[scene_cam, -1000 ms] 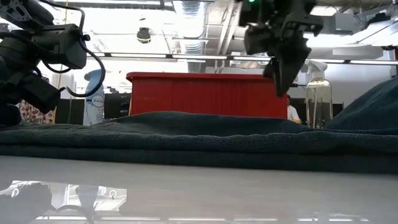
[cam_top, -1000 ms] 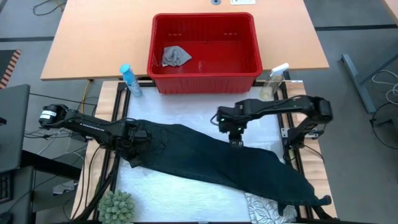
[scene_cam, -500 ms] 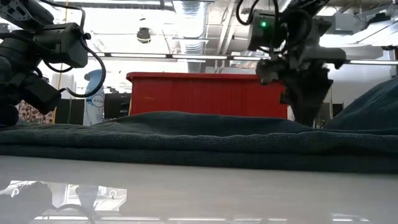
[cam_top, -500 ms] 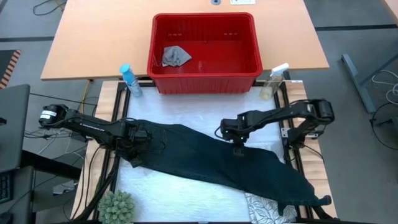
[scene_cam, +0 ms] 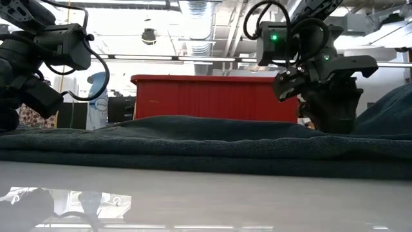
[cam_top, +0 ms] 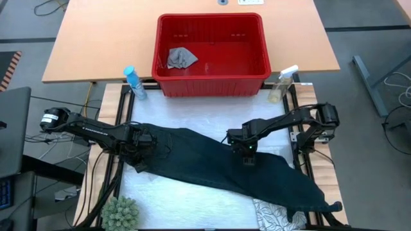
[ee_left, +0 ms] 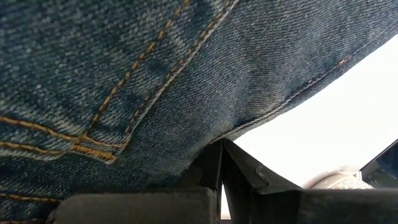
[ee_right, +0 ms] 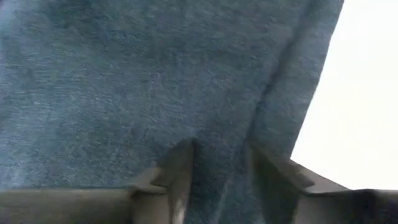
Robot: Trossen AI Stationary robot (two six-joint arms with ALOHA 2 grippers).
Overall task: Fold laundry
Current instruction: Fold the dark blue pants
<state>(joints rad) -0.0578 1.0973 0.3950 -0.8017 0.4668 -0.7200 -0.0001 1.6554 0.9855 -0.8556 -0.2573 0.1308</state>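
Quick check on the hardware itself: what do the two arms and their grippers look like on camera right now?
Both arms are matte black, slim and jointed, with black cables looping off them. The right gripper has a blocky wrist showing a lit green light. The left gripper is equally dark; its fingers are angular black wedges.

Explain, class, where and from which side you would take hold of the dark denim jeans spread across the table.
Probably the far long edge of the dark blue-black denim jeans, from above: they lie flat, so only a hem or edge offers a pinchable fold. The right tool is down there now; the left tool is at the waist end.
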